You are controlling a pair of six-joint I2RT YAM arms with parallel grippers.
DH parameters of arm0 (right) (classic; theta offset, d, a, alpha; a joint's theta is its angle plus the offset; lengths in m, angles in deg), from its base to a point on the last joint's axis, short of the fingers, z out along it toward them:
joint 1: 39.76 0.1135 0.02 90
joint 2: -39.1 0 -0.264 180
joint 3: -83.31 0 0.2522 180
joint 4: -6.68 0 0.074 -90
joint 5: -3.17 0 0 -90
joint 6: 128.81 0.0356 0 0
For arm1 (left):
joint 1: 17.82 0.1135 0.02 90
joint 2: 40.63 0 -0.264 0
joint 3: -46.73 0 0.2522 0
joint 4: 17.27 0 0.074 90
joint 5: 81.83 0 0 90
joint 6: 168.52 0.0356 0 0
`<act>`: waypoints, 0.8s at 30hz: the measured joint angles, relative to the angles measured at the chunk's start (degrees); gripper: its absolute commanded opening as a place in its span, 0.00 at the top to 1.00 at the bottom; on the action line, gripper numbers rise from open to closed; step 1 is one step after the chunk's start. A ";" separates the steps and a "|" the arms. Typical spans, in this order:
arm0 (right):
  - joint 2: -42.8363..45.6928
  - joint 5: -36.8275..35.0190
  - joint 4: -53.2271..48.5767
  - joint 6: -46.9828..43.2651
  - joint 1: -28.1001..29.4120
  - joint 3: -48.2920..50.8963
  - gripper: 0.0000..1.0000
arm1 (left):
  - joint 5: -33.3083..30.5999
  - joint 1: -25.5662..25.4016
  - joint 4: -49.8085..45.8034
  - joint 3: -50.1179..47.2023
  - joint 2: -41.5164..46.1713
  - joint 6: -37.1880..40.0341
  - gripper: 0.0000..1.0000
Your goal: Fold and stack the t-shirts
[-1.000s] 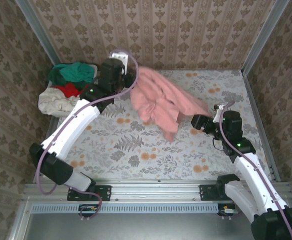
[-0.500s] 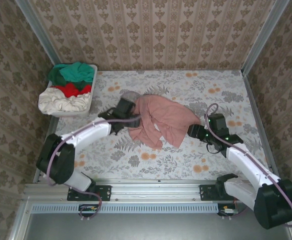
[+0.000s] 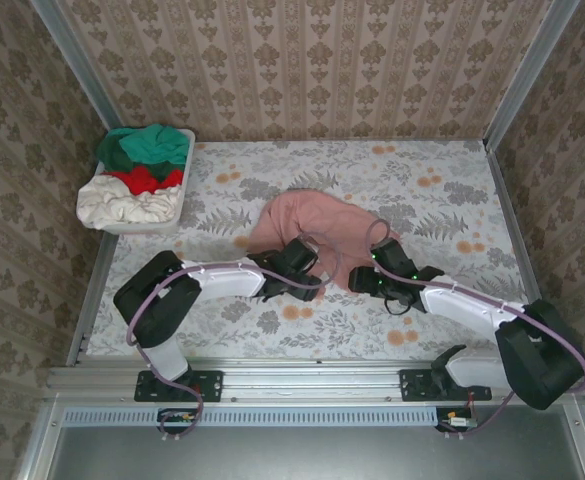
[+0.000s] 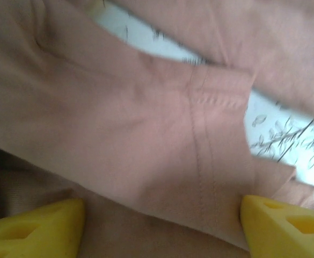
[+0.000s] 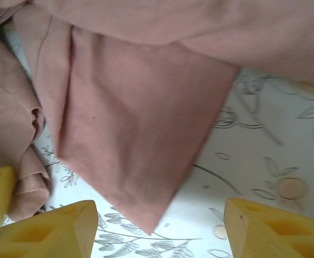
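1. Top external view. Container: white plastic laundry basket (image 3: 144, 227), far-left corner of the floral-patterned table (image 3: 452, 190).
   - Contents, far to near: teal-green t-shirt (image 3: 147, 145), red t-shirt (image 3: 137, 180), cream t-shirt (image 3: 122, 205). All are bunched and heaped above the rim.
2. Same view. Dusty-pink t-shirt (image 3: 317, 222), on the table near its centre, well apart from the basket.
   - It lies as a crumpled heap, broader left to right, with one lobe trailing toward the near edge.
   - Which way the neck or hem points cannot be told.
3. Same view. Left gripper (image 3: 305, 268) is at the near-left edge of the pink heap. Right gripper (image 3: 360, 282) is at the near-right edge. Both arms lie low over the table.
4. Left wrist view. Left gripper (image 4: 157, 231) has its yellow fingertips (image 4: 36, 228) spread wide.
   - Pink cloth lies between and beyond them, with a stitched seam running up the picture.
   - A strip of table shows to the right.
5. Right wrist view. Right gripper (image 5: 159, 228) has its yellow fingertips (image 5: 275, 226) spread wide, with nothing clamped.
   - A pointed corner of the pink t-shirt (image 5: 130, 140) lies flat on the table, its tip aimed between the fingers.
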 measured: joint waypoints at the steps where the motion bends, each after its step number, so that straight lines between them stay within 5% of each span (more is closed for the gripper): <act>1: -1.22 -0.22 0.57 0.26 0.72 0.00 0.35 | 0.28 0.04 0.59 -0.11 0.02 -0.26 0.31; 7: -6.88 -3.63 -0.59 1.53 2.89 -2.25 0.36 | 1.40 1.57 3.23 0.46 -1.46 -1.40 0.78; 12: -10.95 -8.66 -5.38 2.45 4.72 -5.97 0.58 | 4.79 6.27 2.16 -2.08 2.51 -2.16 0.89; 19: -14.23 -13.66 -11.08 1.88 5.73 -10.38 0.96 | 3.96 10.67 -9.51 0.57 21.11 -1.16 0.98; 24: -8.46 -15.67 -13.77 0.74 5.57 -10.25 1.00 | 1.31 14.97 -17.81 5.38 33.79 -1.01 1.00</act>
